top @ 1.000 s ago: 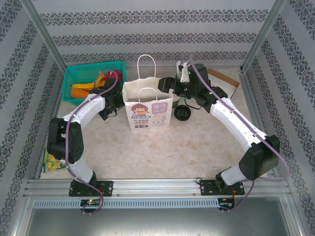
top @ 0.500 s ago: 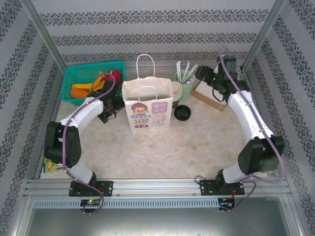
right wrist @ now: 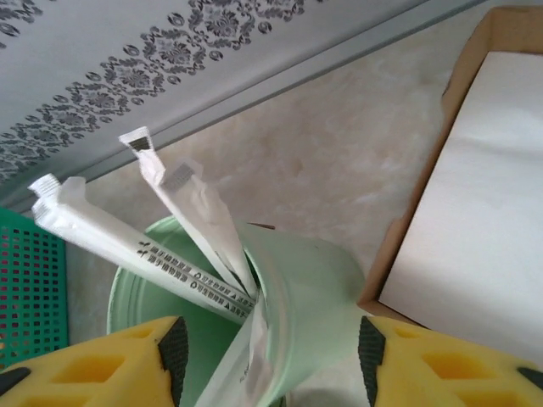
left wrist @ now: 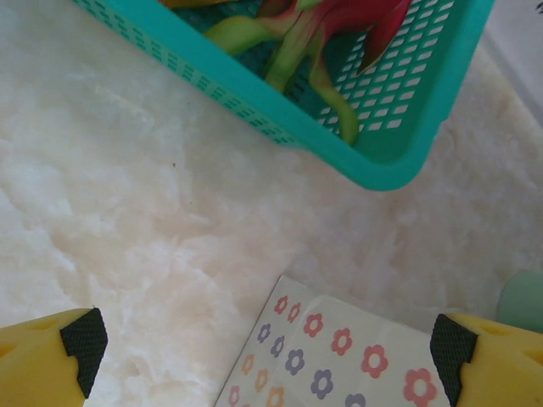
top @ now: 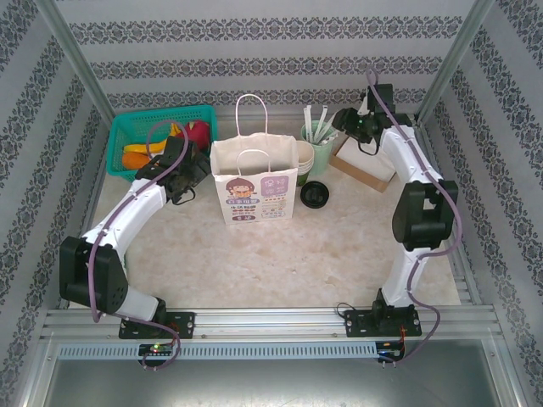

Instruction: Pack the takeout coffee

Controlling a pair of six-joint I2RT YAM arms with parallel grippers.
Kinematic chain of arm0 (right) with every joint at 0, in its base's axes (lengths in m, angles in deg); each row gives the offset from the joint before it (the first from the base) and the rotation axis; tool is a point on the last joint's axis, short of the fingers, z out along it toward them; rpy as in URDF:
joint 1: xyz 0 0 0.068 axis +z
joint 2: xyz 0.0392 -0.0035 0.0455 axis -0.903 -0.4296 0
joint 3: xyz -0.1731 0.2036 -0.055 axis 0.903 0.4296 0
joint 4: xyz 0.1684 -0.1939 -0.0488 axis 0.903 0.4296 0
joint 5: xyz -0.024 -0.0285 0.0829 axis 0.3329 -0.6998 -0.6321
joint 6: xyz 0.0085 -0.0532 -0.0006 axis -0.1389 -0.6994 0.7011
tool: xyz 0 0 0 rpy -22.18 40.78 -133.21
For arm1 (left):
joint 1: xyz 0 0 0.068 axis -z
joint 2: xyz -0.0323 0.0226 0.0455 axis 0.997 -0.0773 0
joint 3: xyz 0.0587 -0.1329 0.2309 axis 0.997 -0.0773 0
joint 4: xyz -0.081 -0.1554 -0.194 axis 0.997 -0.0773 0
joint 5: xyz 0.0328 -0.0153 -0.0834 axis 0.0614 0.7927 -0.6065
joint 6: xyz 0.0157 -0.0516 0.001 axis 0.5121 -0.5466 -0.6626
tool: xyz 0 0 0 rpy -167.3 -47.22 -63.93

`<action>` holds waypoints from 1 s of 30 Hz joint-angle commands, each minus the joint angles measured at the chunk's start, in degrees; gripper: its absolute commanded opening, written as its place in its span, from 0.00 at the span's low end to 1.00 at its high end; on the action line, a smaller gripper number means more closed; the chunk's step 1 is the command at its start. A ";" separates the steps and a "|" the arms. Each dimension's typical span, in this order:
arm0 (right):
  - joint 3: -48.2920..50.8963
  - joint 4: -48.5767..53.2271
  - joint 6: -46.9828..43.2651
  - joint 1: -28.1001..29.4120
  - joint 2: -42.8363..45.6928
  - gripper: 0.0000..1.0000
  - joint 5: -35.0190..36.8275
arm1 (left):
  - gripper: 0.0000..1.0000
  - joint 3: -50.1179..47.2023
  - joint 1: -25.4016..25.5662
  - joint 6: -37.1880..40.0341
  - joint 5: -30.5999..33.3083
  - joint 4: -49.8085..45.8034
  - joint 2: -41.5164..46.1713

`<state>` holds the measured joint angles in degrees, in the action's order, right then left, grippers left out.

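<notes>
I see takeout coffee (top: 315, 195): black lid, dark cup. Paper bag (top: 254, 191) white, cartoon print on front, pink and purple flowers on side. Basket (top: 119, 140) teal. Tumbler (right wrist: 310, 288) pale green, straws (right wrist: 161, 246) white-wrapped. Desk (top: 339, 246) cream, marbled. Walls (top: 254, 59) pale, grey damask stripes.

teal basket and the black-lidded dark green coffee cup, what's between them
The white printed paper bag with handles stands there, seen in the top view.

One of most things, several straws
One paper bag (top: 254, 191), one teal basket (top: 144, 123), one takeout coffee (top: 315, 195) and one cardboard box (top: 365, 170); just below the right gripper (right wrist: 270, 331), one pale green tumbler (right wrist: 314, 280) holds at least four wrapped straws (right wrist: 199, 216).
</notes>
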<state>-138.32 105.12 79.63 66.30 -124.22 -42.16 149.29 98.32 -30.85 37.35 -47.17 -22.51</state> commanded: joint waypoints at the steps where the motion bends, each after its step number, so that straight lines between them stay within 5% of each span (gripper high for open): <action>1: -3.95 3.09 -0.97 0.37 -1.62 0.47 -0.53 | 1.00 -1.52 -0.26 1.41 2.42 1.50 1.22; 12: -5.78 4.86 -2.17 1.43 0.24 0.00 0.82 | 1.00 -3.75 -0.49 0.80 7.58 2.72 6.51; 20: -2.28 8.37 -5.82 2.12 11.82 0.00 2.47 | 1.00 -2.17 -1.38 2.48 6.80 3.88 8.90; 30: -5.27 19.69 -13.93 2.66 25.34 0.00 -5.23 | 1.00 1.44 -2.12 9.63 -0.71 7.55 7.32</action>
<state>-141.20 120.40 68.42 68.22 -101.25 -43.01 148.85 96.70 -24.42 38.47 -41.94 -14.64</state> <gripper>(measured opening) 0.067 0.996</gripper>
